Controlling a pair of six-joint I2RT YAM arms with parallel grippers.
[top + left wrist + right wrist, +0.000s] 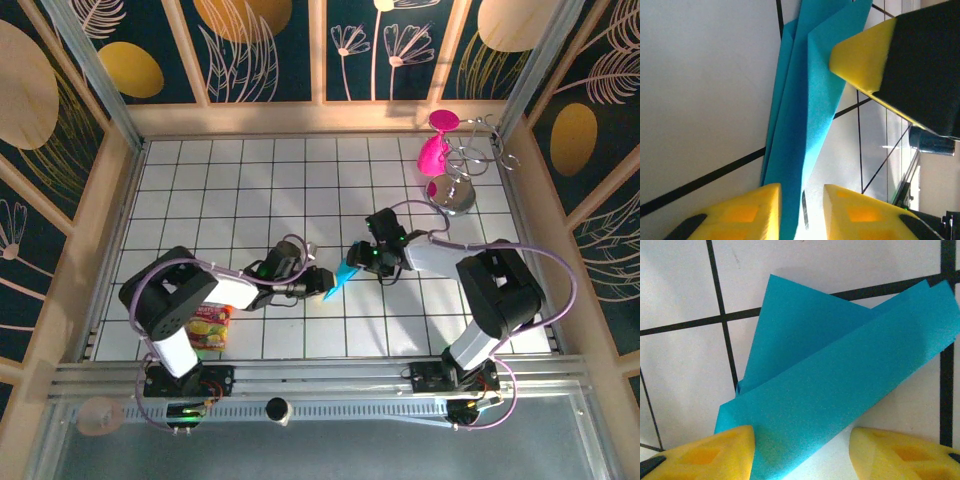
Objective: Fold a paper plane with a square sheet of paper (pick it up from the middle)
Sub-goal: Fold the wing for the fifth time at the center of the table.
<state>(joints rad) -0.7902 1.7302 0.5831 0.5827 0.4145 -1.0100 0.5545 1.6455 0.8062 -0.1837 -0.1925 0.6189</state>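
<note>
Turquoise paper plane [341,272] half-hidden between left tool [801,210], right tool [802,452].

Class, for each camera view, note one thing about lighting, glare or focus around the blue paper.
Top external: even light, soft arm shadows on the tiled table, and the folded blue paper is small but sharp. Left wrist: an overexposed white patch sits between the left fingers, and the background at right is blurred. Right wrist: paper grain is crisp, and glare washes out the table between the right fingers.

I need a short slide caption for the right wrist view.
Right claw open, straddling the folded turquoise paper on the gridded table.
</note>
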